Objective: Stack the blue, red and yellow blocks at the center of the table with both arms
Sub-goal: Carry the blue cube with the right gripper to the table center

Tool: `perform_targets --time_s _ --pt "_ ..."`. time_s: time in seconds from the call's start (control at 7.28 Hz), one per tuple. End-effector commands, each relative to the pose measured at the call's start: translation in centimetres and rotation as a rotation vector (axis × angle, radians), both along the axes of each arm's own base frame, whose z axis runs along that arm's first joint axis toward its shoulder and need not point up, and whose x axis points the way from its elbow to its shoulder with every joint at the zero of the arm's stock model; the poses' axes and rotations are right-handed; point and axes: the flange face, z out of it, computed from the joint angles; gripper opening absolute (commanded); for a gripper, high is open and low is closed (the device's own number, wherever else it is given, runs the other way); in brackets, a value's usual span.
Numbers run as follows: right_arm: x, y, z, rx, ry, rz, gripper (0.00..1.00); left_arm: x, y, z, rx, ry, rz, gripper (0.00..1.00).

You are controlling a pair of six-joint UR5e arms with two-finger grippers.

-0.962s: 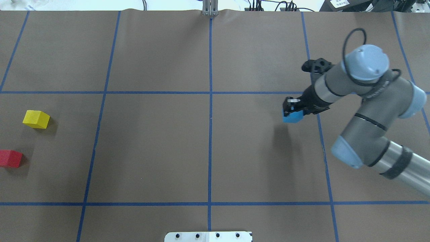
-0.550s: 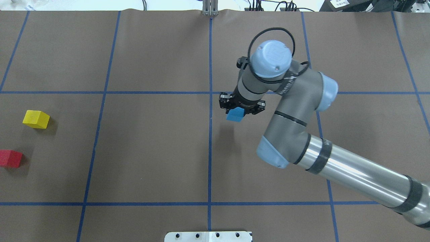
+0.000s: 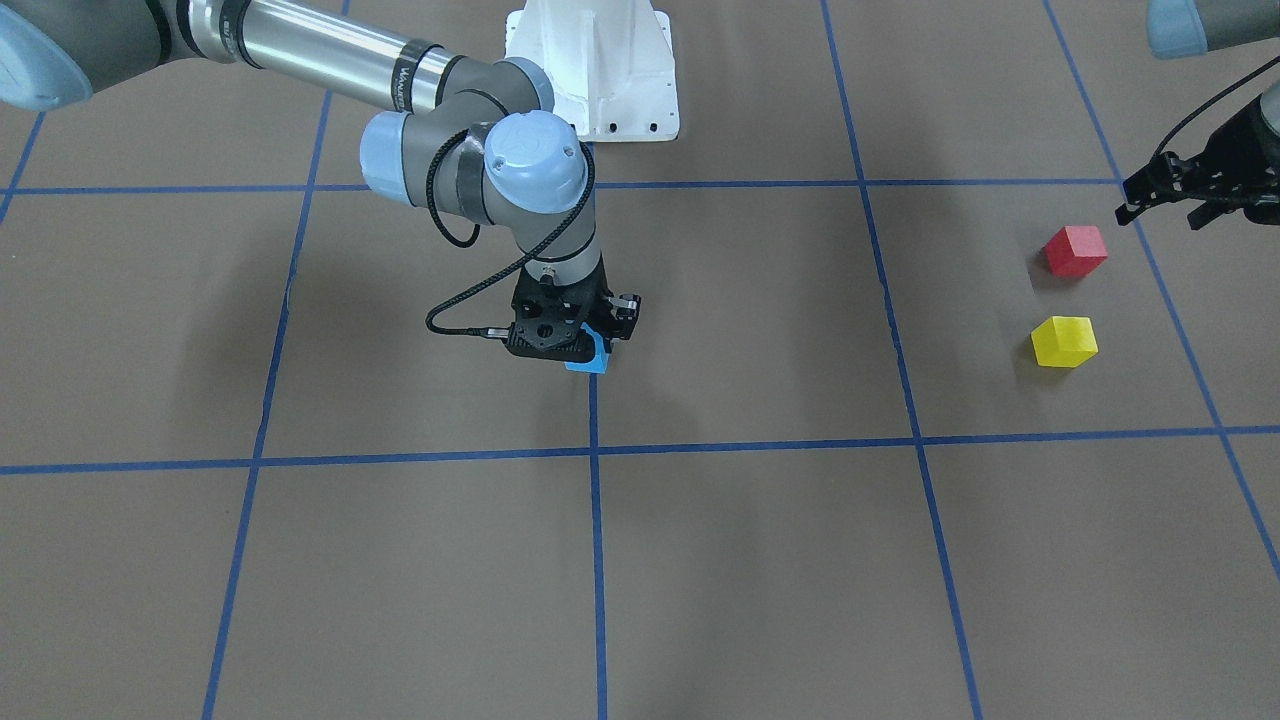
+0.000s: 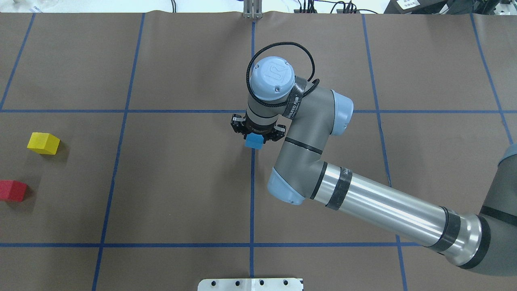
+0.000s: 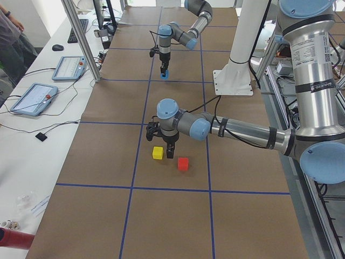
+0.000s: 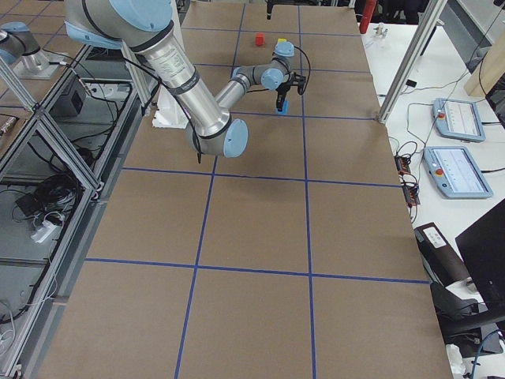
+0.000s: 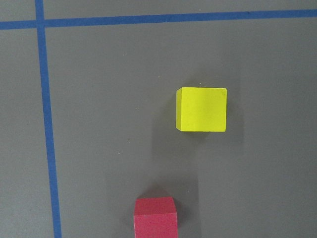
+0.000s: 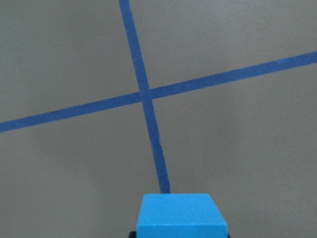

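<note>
The right claw is clenching the blue block near the middle of the overhead view, fingers pointing straight down. The block is sitting right over the vertical tape line, just below the crossing with the upper horizontal line. It is hanging low, and I cannot tell whether its underside is touching the bench. Brown bench is stretching out on every side of it. The nearest other things are lying well apart toward the left edge. The yellow block is resting there, with the red block below it, cut by the frame edge. In the front-facing view's upper right, the left claw is hovering near the red block, fingers spread and grasping nothing.
</note>
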Motion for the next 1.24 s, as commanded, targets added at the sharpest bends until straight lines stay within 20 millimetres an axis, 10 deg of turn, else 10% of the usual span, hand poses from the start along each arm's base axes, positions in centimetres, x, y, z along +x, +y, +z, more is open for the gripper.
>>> perform_targets --time_s 0.0,0.41,0.69,1.1 --pt "-1.38 1.24 0.46 0.013 0.016 -0.013 0.00 0.00 0.00 -0.05 0.001 0.000 0.000 1.00" --pt "-1.44 1.19 0.72 0.092 0.025 -0.081 0.02 0.00 -0.01 -0.18 0.007 0.003 0.000 1.00" --pt "-1.58 1.38 0.84 0.092 0.026 -0.085 0.48 0.00 -0.01 -0.18 0.007 0.003 0.000 1.00" --pt "-1.77 1.36 1.10 0.093 0.032 -0.084 0.81 0.01 -0.02 -0.22 0.009 0.004 0.000 1.00"
